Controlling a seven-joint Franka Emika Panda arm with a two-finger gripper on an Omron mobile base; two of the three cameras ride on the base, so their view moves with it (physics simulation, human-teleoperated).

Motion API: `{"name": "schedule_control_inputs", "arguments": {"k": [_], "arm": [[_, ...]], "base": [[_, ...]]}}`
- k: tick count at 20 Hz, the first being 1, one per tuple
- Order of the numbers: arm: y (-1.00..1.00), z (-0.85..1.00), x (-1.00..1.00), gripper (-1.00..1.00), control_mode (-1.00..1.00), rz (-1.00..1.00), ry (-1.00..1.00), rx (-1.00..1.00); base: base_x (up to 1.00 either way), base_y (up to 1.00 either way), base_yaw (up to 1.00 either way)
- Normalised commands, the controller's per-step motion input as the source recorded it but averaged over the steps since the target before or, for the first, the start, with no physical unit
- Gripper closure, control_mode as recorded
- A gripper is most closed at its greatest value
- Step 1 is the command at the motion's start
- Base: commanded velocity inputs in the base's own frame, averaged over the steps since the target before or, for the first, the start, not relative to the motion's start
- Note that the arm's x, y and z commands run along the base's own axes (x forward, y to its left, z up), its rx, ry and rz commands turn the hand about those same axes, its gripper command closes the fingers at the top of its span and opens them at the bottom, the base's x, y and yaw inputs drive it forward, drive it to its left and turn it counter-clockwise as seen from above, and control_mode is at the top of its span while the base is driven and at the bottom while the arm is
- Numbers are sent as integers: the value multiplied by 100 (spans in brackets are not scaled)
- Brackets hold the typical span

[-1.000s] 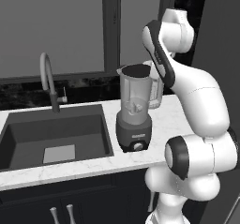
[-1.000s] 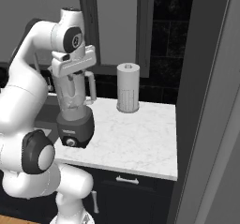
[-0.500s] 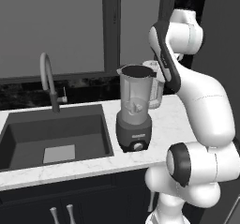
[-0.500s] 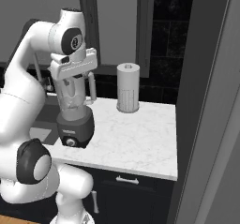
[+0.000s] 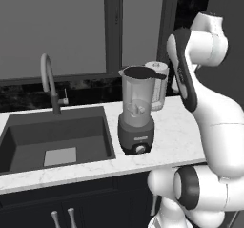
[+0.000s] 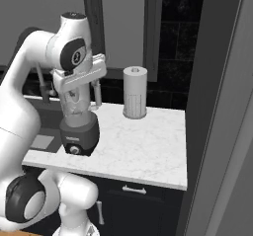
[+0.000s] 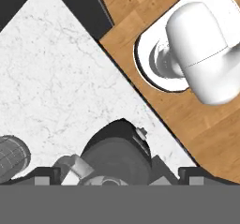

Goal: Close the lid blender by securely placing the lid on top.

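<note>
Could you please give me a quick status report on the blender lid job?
Gripper open, backed away from the blender. Lid on the jar mouth. Nothing in the way.

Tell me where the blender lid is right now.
In the left base view, the black lid sits on the mouth of the blender, on the counter right of the sink.

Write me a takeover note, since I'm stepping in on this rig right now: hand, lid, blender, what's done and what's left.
Hand: open, holding nothing, drawn back from the blender.
Lid: black, sitting on the mouth of the jar.
Blender: upright on the marble counter, beside the sink.
Done: lid placed and let go.
Left: check that the lid sits level.
</note>
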Motion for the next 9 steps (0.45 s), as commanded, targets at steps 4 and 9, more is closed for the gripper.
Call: {"name": "schedule_control_inputs", "arguments": {"k": [4,9], "arm": [[-46,0,-20,-100,-100,0,-32,2],[-13,-8,-15,-100,-100,4,-43,0]], "base": [[0,0,0],[0,0,0]]}}
